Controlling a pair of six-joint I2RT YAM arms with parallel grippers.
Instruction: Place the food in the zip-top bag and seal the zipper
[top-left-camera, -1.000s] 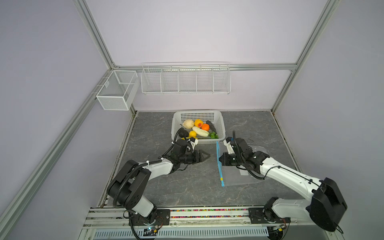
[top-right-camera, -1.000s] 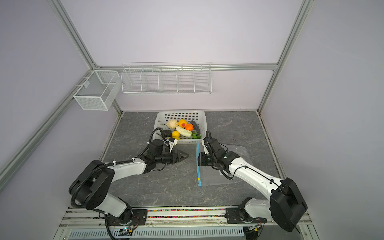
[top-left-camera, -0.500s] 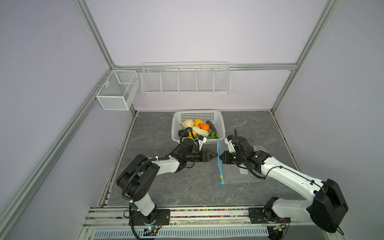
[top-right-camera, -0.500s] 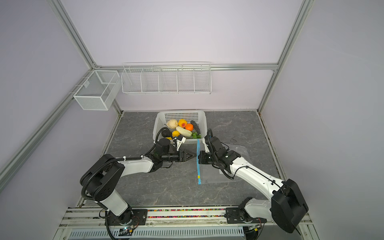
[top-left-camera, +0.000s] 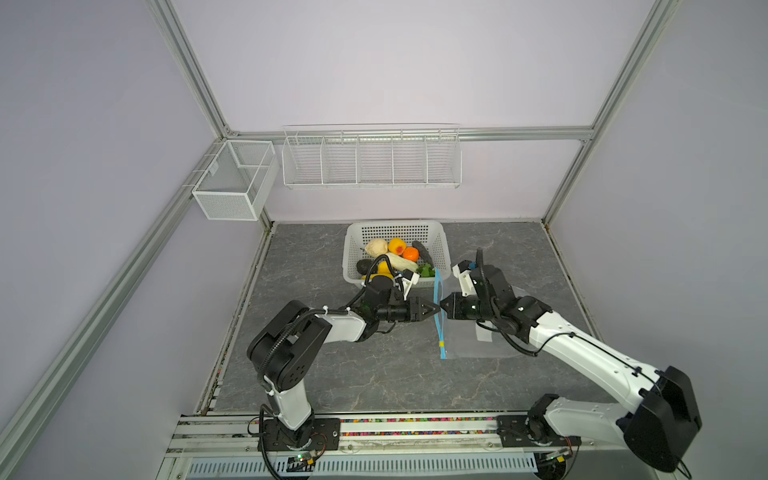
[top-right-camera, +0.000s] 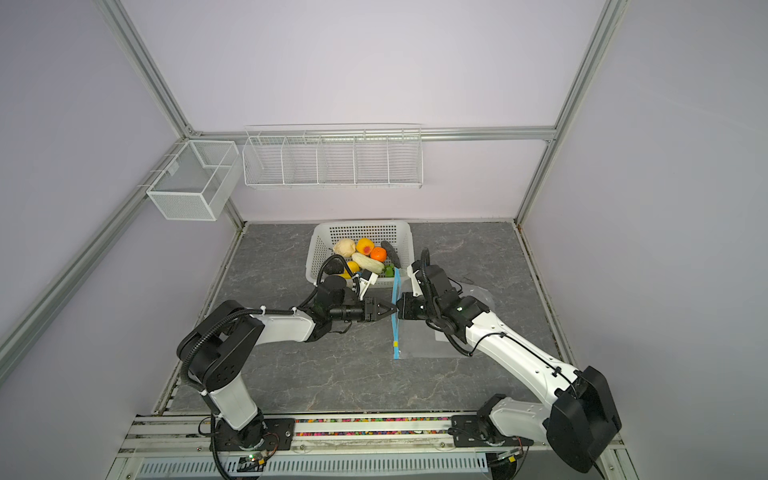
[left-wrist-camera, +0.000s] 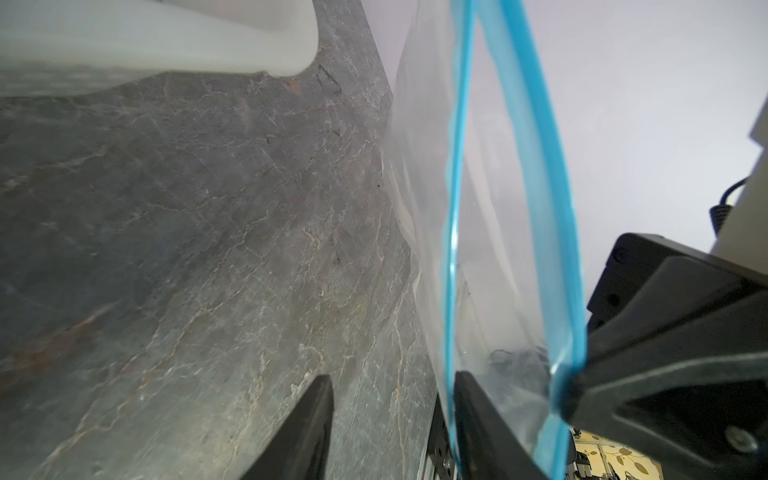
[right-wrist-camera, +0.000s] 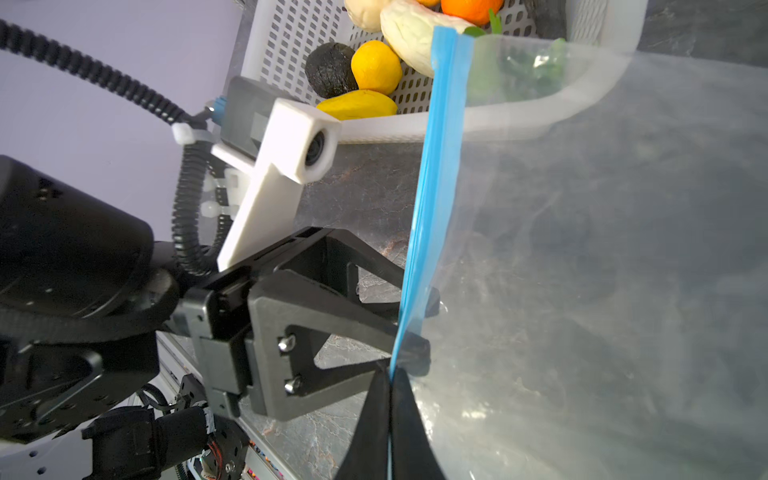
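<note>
Light-blue zipper (top-left-camera: 438, 328) is where both arms meet, just off the front right corner of the white basket (top-left-camera: 395, 226), on the robot's side of it. The right gripper (right-wrist-camera: 390, 374) is pinched tight on one lip of that strip, with its fingers flat together and the blue squeezed between them. That holds the mouth of the zip-top bag (top-left-camera: 473, 345) up off the grey marble-look table (top-left-camera: 332, 374). One end of the zipper comes right up by the basket's rim, and the little yellow slider (top-left-camera: 442, 344) sits near the end farthest from the basket. The clear body of the bag slopes down from the raised mouth, out to the right of the basket's corner.

The left gripper (left-wrist-camera: 390, 376) comes in from the opposite side, nearly tip to tip with the right one in both top views. Its jaws have a clear gap. Looks like one finger (left-wrist-camera: 482, 419) is poking in between the two lips while the other is outside, over bare table. So it's around the loose lip, not clamped on it.

The food (top-left-camera: 390, 257) is piled in the basket: beige, yellow, orange, white, black and leafy green bits.
</note>
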